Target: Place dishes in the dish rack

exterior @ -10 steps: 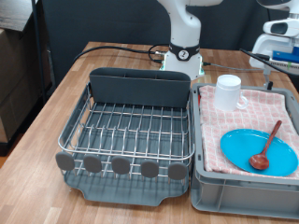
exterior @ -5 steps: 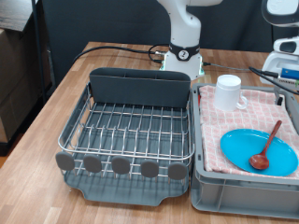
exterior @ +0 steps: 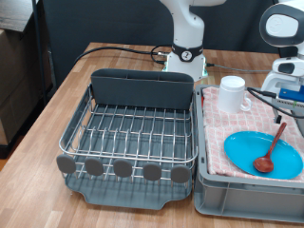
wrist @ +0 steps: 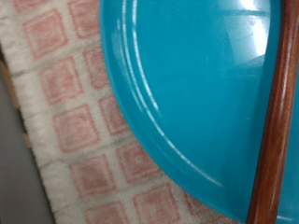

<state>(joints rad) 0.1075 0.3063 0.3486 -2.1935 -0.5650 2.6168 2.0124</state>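
Hovering close above plate point(exterior: 256, 150), spoon point(exterior: 270, 152) lying across it; gripper point(exterior: 282, 87) state impossible to tell.

You have the large silver wire dish rack point(exterior: 128, 128) left of centre | grey plastic tub point(exterior: 249, 195) touching its right side, lower right | red-and-white checked cloth point(exterior: 228, 128) in tub | white handled mug point(exterior: 234, 93) at cloth's upper end | round light-blue plate point(exterior: 245, 149) below it | small brown wooden spoon point(exterior: 270, 152) across plate.
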